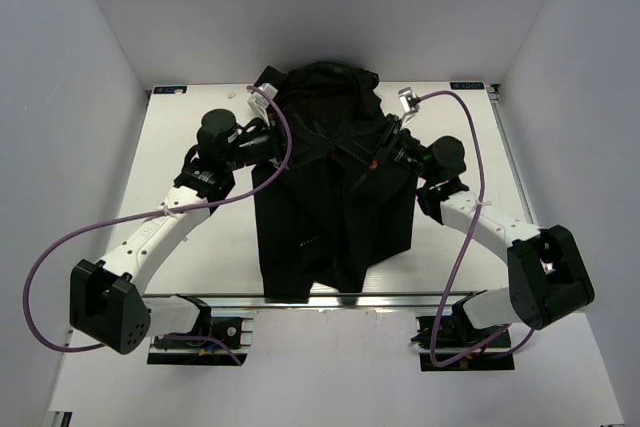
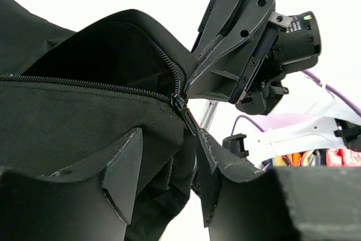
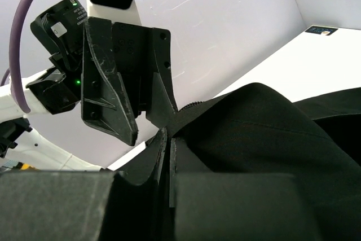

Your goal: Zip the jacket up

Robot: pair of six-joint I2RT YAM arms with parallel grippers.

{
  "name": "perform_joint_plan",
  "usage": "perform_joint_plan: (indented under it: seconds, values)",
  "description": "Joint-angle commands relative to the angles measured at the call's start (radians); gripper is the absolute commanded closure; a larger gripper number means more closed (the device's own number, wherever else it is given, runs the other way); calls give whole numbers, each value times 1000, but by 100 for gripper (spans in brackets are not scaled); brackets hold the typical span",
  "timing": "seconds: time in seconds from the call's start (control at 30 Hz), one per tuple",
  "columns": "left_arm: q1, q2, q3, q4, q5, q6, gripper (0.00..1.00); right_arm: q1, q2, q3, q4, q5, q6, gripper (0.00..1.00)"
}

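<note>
- Closest to the left wrist camera are the dark, scuffed fingers point(image 2: 121, 173) of the left gripper point(image 2: 168, 139). They stand apart at a middling gap with a fold of cloth and the zip line between them, and I can see nothing clamped
- Between and just past those fingers lies the large black, slightly shiny thin-fabric jacket point(image 1: 330, 197). In the top view it sits at the middle of the white table point(image 1: 225, 257), collar end toward twelve o'clock and hem toward six o'clock
- Its black toothed zipper point(image 2: 84, 83) runs meshed as far as the small dark slider point(image 2: 179, 103). Beyond the slider the teeth part and one flap curls up and open, so the job looks unfinished
- Reaching in from three o'clock, the right gripper point(image 3: 168, 145) is pinched closed on the jacket's edge just beside the slider, with that spot raised off the table. My guess is that this grip holds the track taut and lifted so the slider can be found and pulled
- From nine o'clock the left gripper faces the right one almost tip to tip, probably lined up to take the slider or its tab
- Outermost, the white left arm point(image 1: 150, 237) and white right arm point(image 1: 485, 225) bend back toward seven and five o'clock, clear of the cloth
</note>
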Motion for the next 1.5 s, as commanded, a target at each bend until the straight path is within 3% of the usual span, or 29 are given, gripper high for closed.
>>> perform_joint_plan:
  seconds: [0.0,0.2,0.4,0.83,1.0,1.2,1.37,1.4,1.47]
  values:
    - [6,-22,-3,28,19,-18,47,0,-35,14,95,-5,10,100]
    - [34,-14,-43,51,32,-75,31,3,-25,-1,90,-15,28,100]
    - [49,6,-130,170,95,-170,29,26,-19,-11,61,-6,11,100]
    - [80,16,-282,519,170,-379,32,63,-36,-31,-88,57,-101,100]
    - [81,55,-273,574,196,-405,43,63,-24,-32,-50,47,-64,100]
    - [81,87,-267,583,204,-428,44,63,-35,-41,-36,45,-56,100]
    - [104,60,-288,491,180,-413,23,63,-47,-35,-43,39,-64,100]
    - [111,44,-314,478,170,-413,14,63,-50,-37,-54,41,-64,100]
    - [123,6,-333,479,147,-408,12,63,-53,-44,-56,42,-64,100]
